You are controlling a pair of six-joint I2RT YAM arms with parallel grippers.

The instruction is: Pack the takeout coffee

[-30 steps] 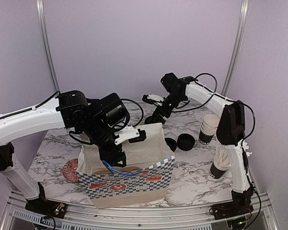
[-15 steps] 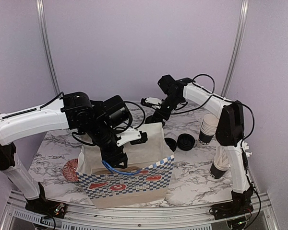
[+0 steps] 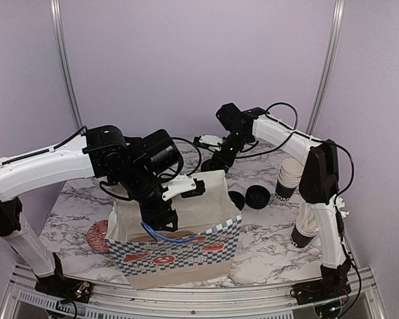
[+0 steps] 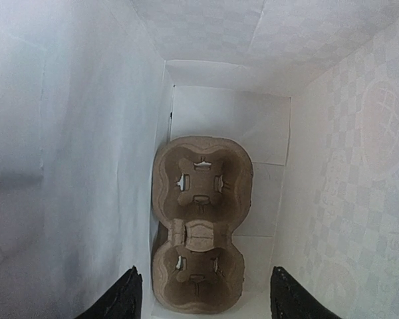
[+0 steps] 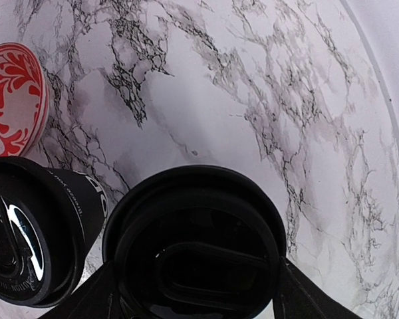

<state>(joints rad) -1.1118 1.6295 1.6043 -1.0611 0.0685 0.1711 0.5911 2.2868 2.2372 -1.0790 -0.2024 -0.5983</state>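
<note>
In the right wrist view a takeout coffee (image 5: 196,219) with a black lid stands on the marble table, and my right gripper (image 5: 194,296) has a finger against each side of its lid. A second lidded black cup (image 5: 26,232) stands just left of it. From above, the right gripper (image 3: 216,163) is low behind the paper bag (image 3: 179,249). My left gripper (image 4: 205,289) hangs open inside the bag, above a brown cardboard cup carrier (image 4: 199,219) lying on the bag's floor, with nothing between its fingers.
A red patterned bowl (image 5: 10,100) sits beside the cups, and another (image 3: 98,236) lies left of the bag. Loose black lids (image 3: 256,197), a stack of cups (image 3: 289,178) and a cup holding straws (image 3: 304,232) stand on the right side of the table.
The right gripper has narrowed around the lidded cup and shifted slightly left. The left arm has stayed at about the same height in the bag, its fingers unchanged.
</note>
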